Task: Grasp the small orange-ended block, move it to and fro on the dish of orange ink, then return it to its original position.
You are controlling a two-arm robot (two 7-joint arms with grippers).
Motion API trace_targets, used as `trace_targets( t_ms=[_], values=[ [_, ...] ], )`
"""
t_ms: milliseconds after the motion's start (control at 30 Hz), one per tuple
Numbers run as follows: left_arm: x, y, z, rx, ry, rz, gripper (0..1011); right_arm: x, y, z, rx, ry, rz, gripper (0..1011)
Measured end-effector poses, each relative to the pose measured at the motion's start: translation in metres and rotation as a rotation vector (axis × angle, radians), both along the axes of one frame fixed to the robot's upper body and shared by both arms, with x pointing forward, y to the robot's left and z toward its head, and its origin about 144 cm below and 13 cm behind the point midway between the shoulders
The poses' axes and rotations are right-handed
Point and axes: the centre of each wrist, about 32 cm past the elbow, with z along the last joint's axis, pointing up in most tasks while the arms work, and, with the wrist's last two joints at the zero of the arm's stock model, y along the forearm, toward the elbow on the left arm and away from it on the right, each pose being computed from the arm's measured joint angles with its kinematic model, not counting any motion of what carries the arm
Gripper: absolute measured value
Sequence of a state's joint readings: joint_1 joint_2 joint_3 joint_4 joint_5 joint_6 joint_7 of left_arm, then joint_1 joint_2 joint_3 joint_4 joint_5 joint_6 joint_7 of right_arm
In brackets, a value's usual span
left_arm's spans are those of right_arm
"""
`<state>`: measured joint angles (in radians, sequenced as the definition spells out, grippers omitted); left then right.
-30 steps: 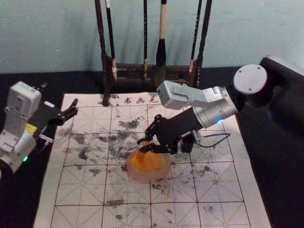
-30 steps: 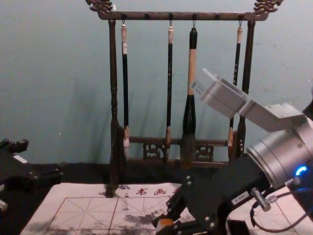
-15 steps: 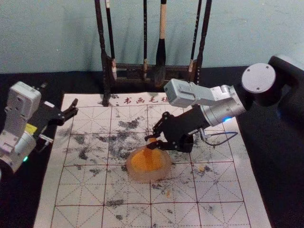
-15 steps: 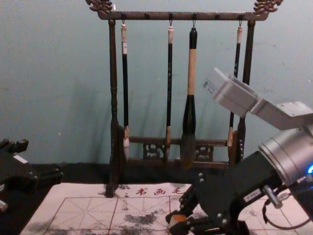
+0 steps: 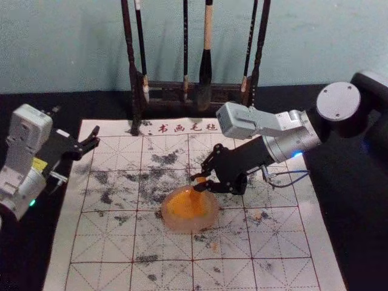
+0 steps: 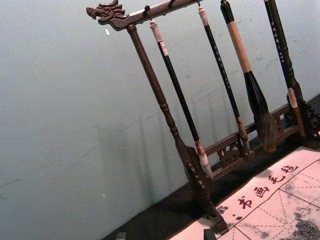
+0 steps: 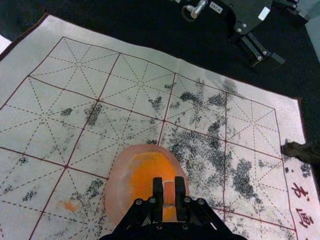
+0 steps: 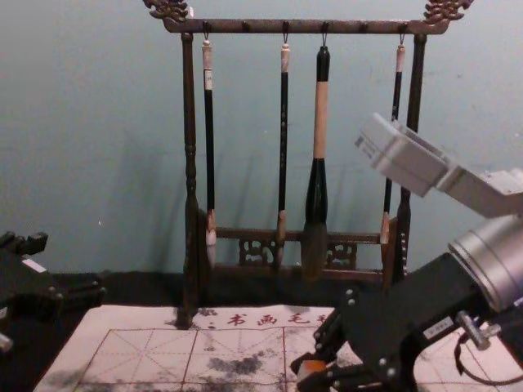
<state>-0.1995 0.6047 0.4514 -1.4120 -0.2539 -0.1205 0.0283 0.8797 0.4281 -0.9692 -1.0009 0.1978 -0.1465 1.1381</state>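
Block, in right pincer over dish, perhaps touches ink; left pincer aside.

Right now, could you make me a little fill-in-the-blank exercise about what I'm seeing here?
The block is held by the robot's ____ gripper.
The ink in the dish is coloured ____.
On the rack hang ____ brushes.
The fingers of the other gripper are not shut but ____.

Missing words: right; orange; four; open.

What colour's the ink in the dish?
The ink is orange, clearest in the right wrist view.
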Motion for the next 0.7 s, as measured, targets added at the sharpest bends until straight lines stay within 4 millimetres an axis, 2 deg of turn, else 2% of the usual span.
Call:
trace_targets(
  t_ms=[700],
  values=[
    [0.0,0.0,0.0,0.0,0.0,0.0,1001,-0.012,0.002,0.001,-0.007,0.008,0.052,133]
  ],
)
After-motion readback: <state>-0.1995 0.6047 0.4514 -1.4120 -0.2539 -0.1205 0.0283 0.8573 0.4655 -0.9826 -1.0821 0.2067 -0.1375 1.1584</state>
